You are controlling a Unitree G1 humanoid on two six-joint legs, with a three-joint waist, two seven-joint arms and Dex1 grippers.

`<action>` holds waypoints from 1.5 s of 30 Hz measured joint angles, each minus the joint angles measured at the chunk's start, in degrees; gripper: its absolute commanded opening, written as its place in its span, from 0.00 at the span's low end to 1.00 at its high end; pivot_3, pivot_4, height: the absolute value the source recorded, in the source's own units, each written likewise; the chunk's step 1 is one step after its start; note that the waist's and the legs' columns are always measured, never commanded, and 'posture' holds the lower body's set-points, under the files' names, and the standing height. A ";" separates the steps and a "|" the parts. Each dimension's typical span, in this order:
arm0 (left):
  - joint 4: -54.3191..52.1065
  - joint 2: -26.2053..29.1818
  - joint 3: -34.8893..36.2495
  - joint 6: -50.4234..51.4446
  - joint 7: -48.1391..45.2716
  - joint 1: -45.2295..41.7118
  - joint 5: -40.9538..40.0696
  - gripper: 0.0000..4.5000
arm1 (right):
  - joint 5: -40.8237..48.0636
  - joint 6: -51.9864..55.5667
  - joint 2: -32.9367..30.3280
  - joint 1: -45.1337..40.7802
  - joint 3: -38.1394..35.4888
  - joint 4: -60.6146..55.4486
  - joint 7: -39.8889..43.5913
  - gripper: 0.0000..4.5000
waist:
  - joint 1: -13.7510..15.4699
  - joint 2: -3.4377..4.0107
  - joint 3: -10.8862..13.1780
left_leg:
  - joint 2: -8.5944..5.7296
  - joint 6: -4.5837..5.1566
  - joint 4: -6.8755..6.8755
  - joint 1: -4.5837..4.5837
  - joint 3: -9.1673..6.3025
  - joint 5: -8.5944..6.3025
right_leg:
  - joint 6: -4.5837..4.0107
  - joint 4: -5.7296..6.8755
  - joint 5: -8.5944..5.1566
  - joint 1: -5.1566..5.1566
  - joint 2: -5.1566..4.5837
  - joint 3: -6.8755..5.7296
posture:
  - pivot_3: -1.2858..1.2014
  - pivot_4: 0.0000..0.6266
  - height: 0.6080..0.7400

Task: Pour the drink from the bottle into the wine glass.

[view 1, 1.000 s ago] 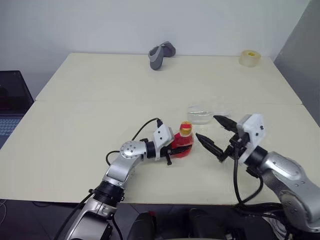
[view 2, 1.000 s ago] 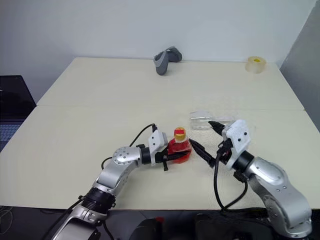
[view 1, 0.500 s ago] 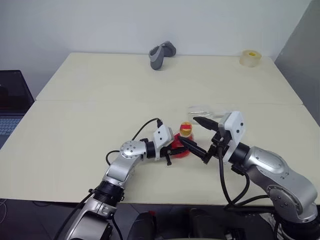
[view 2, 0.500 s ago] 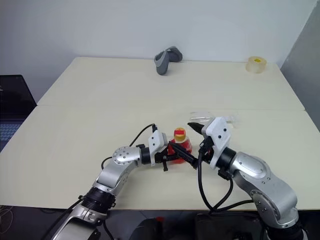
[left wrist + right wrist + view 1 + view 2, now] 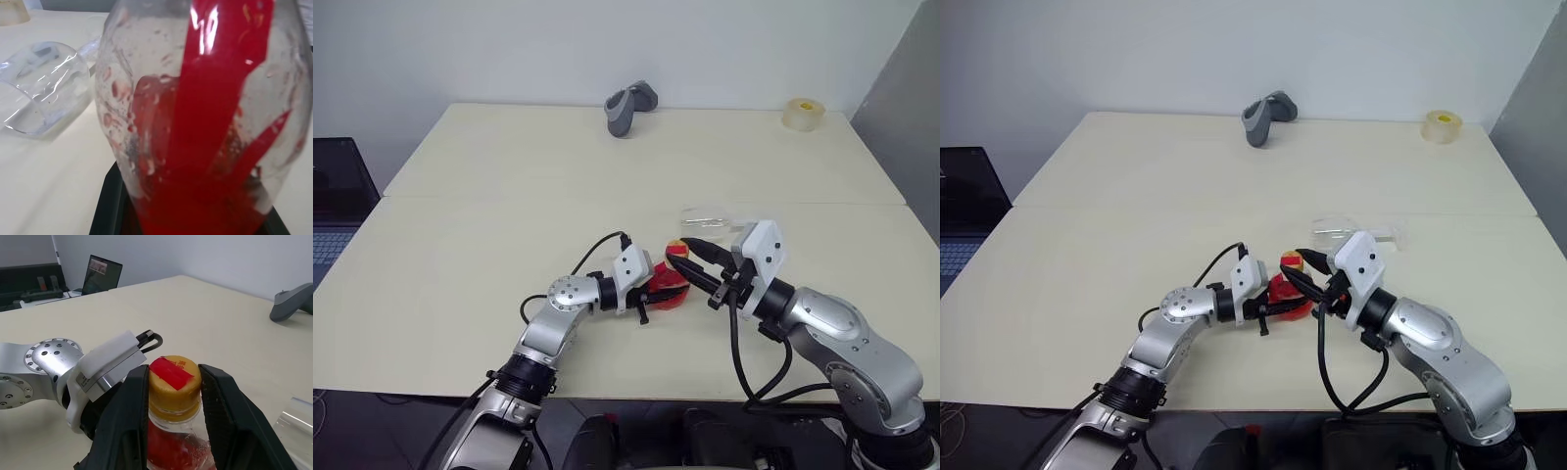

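Observation:
The bottle (image 5: 670, 283) stands upright on the table near its front edge, partly filled with the red drink (image 5: 205, 147). My left gripper (image 5: 654, 290) is shut on its rounded body from the left side. My right gripper (image 5: 675, 253) reaches in level from the right, and its two black fingers (image 5: 222, 401) press on either side of the yellow cap (image 5: 174, 382) with the red band. The wine glass (image 5: 709, 221) lies on its side on the table just behind the bottle, and its bowl (image 5: 44, 93) looks empty.
A grey handle-shaped object (image 5: 628, 106) lies at the table's far edge. A roll of tape (image 5: 802, 113) sits at the far right corner. A laptop (image 5: 335, 201) stands off the table's left side. A seam (image 5: 509, 199) crosses the tabletop.
My right gripper has moved left from beside the bottle to its top, and its wide-open fingers have closed onto the cap. The left gripper and the bottle have stayed put.

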 measured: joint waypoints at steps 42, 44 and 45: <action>-0.09 -0.04 -0.01 0.22 -0.11 0.04 -0.55 0.22 | -4.50 -3.79 -2.32 1.85 2.51 -1.02 -3.03 0.74 | 0.02 0.01 0.00 | -0.02 0.00 0.00 -0.01 0.02 0.00 | 0.05 -0.02 -0.03 0.00 -0.02 0.02 | 0.52 0.24 1.00; -0.10 -0.03 -0.01 0.30 -0.10 0.04 -0.56 0.22 | -4.72 -3.95 -1.72 1.90 2.47 -0.44 -2.86 0.74 | 0.02 0.01 0.00 | -0.02 0.00 0.00 -0.01 0.00 0.00 | 0.06 -0.02 -0.03 0.00 -0.02 0.00 | 0.52 0.24 1.00; -0.13 -0.03 -0.01 0.35 -0.09 0.04 -0.57 0.22 | -4.80 -4.04 -1.55 2.04 2.45 -0.35 -2.78 0.74 | 0.02 0.01 0.00 | -0.02 0.00 0.00 -0.01 0.00 0.00 | 0.06 -0.02 -0.03 0.00 -0.02 0.00 | 0.52 0.24 1.00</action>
